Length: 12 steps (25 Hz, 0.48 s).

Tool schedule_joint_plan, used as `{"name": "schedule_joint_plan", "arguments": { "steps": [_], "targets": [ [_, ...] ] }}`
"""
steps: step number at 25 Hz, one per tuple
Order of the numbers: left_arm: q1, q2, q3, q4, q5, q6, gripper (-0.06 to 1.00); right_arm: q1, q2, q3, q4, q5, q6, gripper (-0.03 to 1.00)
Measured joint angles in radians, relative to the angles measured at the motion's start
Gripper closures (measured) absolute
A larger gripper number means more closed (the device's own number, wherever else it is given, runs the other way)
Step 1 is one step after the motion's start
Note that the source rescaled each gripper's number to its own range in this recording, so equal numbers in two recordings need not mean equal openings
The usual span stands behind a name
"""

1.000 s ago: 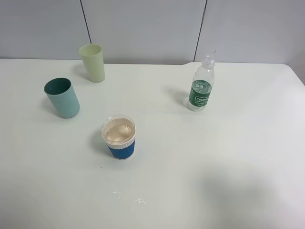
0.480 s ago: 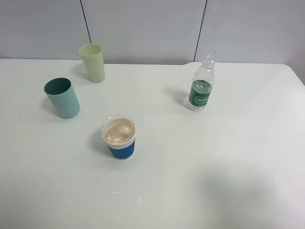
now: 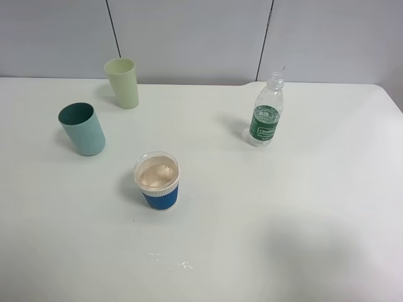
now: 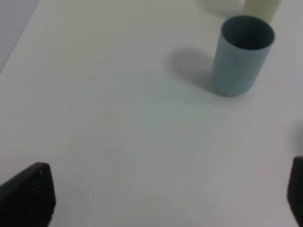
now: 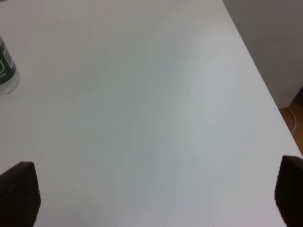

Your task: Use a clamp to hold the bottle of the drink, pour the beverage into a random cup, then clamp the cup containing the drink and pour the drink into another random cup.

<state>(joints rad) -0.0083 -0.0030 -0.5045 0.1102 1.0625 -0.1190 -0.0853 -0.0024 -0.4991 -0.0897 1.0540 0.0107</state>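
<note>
The uncapped clear bottle (image 3: 267,113) with its green label stands upright at the table's back right; the right wrist view catches only its lower edge (image 5: 5,71). At the left is the teal cup (image 3: 83,129), upright, also in the left wrist view (image 4: 241,56). Near the middle sits the short blue-banded cup (image 3: 157,180), its inside beige. Neither gripper shows in the exterior view. My left gripper (image 4: 163,194) is open over bare table, well short of the teal cup. Open too, my right gripper (image 5: 154,191) is far from the bottle, with nothing between its fingers.
A pale yellow-green tumbler (image 3: 122,82) stands at the back left, behind the teal cup (image 4: 262,7). The white table (image 3: 283,207) ends at its right edge (image 5: 258,80), close to my right gripper. A few small specks lie near the front (image 3: 170,261).
</note>
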Motion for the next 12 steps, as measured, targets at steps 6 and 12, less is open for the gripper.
{"name": "schedule_joint_plan", "arguments": {
  "steps": [6, 12],
  "targets": [
    [0.000, 0.000, 0.000, 0.000, 0.000, 0.000, -0.05, 0.000, 0.000, 0.000, 0.000, 0.000, 0.000, -0.03],
    [0.000, 0.000, 0.000, 0.000, 0.000, 0.000, -0.05, 0.000, 0.000, 0.000, 0.000, 0.000, 0.000, -0.03]
  ]
}}
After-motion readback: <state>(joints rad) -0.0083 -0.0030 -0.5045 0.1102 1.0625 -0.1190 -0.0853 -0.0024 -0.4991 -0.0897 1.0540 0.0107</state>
